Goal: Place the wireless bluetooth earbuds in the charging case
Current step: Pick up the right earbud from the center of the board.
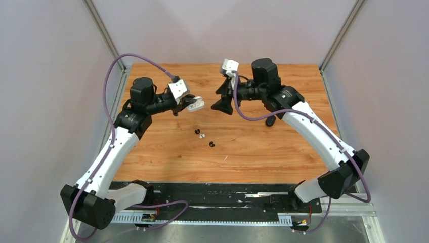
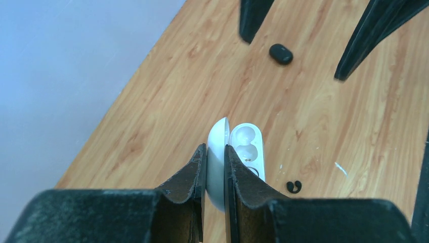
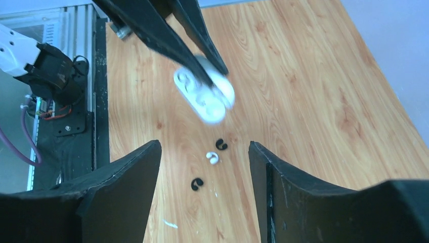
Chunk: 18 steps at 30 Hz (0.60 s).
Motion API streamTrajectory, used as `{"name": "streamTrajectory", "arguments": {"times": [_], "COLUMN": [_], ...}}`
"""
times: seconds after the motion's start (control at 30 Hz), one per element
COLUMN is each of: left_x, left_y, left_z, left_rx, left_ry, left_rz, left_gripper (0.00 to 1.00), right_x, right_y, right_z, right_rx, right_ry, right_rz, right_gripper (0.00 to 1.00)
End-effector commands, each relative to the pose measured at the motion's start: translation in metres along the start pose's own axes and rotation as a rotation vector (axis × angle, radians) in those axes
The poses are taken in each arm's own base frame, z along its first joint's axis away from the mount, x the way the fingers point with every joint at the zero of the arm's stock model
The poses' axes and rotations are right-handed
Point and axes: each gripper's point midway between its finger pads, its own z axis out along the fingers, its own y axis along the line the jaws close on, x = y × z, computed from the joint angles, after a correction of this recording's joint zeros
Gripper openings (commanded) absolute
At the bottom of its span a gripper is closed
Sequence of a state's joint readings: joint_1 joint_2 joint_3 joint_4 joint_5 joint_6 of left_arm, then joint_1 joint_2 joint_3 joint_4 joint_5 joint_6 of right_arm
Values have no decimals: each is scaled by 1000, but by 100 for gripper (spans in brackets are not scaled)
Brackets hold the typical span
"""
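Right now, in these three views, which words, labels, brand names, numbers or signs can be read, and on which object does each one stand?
No text can be read in any view.
white charging case: open, its visible surfaces plain, no print to see.
black case: looks plain, and is too small to show any marking.
loose earbuds: too small to tell.

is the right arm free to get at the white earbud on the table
Probably yes: the right fingers stand open facing the white earbud, nothing covers it; two black earbuds lie close beside it.
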State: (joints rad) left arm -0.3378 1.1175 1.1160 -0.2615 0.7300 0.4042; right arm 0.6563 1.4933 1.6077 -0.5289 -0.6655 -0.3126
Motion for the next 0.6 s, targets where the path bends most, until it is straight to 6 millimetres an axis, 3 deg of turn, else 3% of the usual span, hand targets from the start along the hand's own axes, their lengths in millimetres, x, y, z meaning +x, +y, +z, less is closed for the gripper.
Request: {"name": "streamTrajectory", "arguments": {"times": [0.0, 0.13, 0.4, 0.57], "left_x": [-2, 4, 20, 23], "left_y": [14, 16, 20, 31], "left_z": [-16, -28, -50, -58], "left_rx": [-125, -177, -249, -303], "left_ry": [38, 69, 111, 119], "left_rz": [48, 35, -55, -120], "left_gripper": [0, 0, 0, 0], "right_x": [28, 74, 139, 186], "right_y": [-6, -8, -26, -48], "right_z": [-6, 16, 65, 110], "right_rx": [-16, -106, -249, -160], "right_ry": [11, 75, 148, 289], "right_rz": [19, 10, 54, 62], "right_gripper": [64, 61, 45, 35]}}
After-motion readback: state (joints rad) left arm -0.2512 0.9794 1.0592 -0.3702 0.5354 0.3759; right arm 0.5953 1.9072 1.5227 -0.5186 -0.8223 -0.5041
